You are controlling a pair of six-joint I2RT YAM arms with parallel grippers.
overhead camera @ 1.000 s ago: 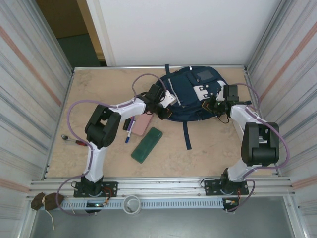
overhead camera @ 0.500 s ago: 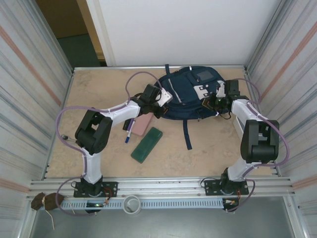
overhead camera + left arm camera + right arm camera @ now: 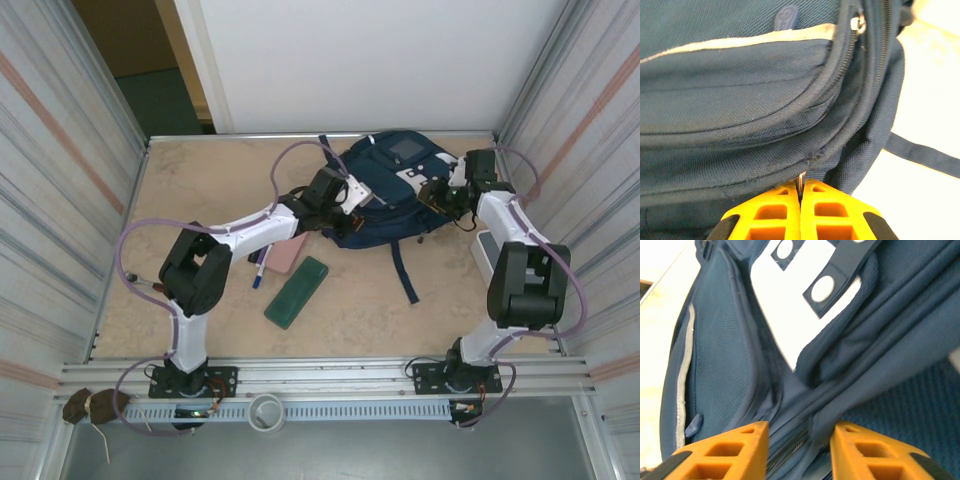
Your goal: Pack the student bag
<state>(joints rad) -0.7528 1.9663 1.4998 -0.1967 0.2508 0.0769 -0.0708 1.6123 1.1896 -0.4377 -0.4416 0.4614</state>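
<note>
Fingers (image 3: 767, 215) of left gripper (image 3: 801, 189): clenched tip to tip on a thin metal zip tab (image 3: 801, 178). Fingers (image 3: 722, 445) of right gripper (image 3: 799, 432): parted and released, straddling a fabric fold with no grip on it.

1. Student bag (image 3: 385, 185). Lies flat at the far side of the table (image 3: 200, 180), between the two grippers. Left gripper (image 3: 340, 200) touches its left edge; right gripper (image 3: 440, 195) is at its right edge, near the white patch (image 3: 785, 325).

2. Step in hand (judged): opening a zip so the bag can be loaded. Advice: close the right fingers on the fold first to anchor the bag. Then draw the tab along the zip track (image 3: 787, 452), not away from it; otherwise the whole bag is likely to slide on the smooth table.

3. Fabric fold (image 3: 840, 360). Sits between the right fingers, touching neither clearly.

4. Zip tab. Pinched at the bag's lower seam, right at the left fingertips. Small grip; a steady pull should suit it, since a jerk may slip it.
</note>
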